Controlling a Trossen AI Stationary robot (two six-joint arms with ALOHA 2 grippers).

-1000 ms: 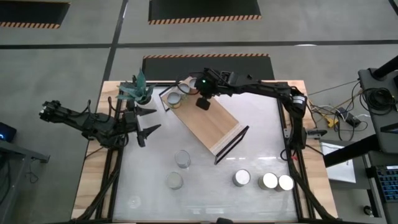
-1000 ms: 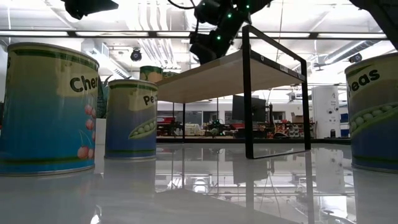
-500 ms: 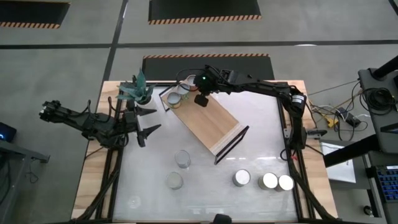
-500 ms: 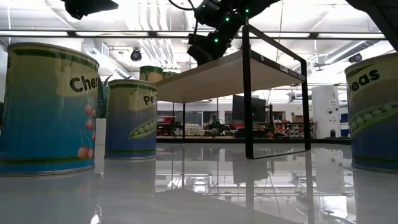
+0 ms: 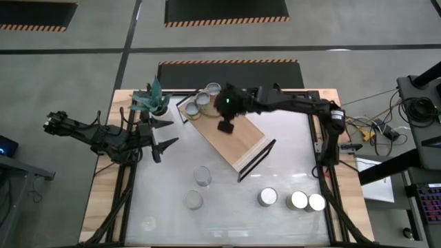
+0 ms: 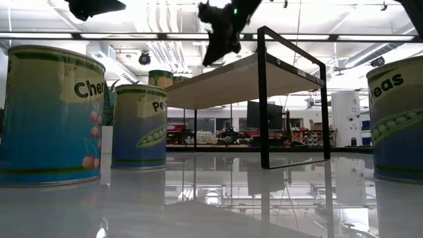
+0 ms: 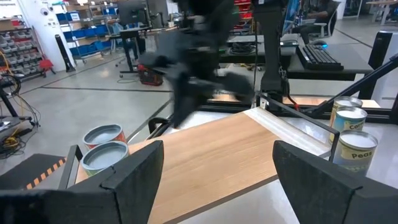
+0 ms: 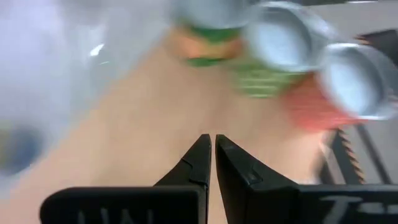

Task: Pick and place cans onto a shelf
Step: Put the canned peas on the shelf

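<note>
The shelf (image 5: 231, 134), a light-wood board with black wire ends, stands slantwise at the table's far middle. Three cans (image 5: 202, 98) stand upright on their bases at its far-left end and also show in the right wrist view (image 8: 280, 46). My right gripper (image 5: 225, 127) hovers over the board next to them, shut and empty (image 8: 212, 146). My left gripper (image 5: 169, 133) waits open at the table's left, facing the shelf (image 7: 217, 168). Several more cans (image 5: 267, 197) stand on the white tabletop nearer the front.
A potted green plant (image 5: 151, 102) stands at the far left, beside my left gripper. Two cans (image 5: 202, 176) stand at the front middle and three at the front right (image 5: 298, 200). The shelf's black end frame (image 5: 256, 157) rises near the table's centre.
My right gripper has drawn back from the cans at the shelf's far-left end, going toward the table's near edge over the board and rising a little. A third can now shows uncovered at that end. The left arm has kept still.
</note>
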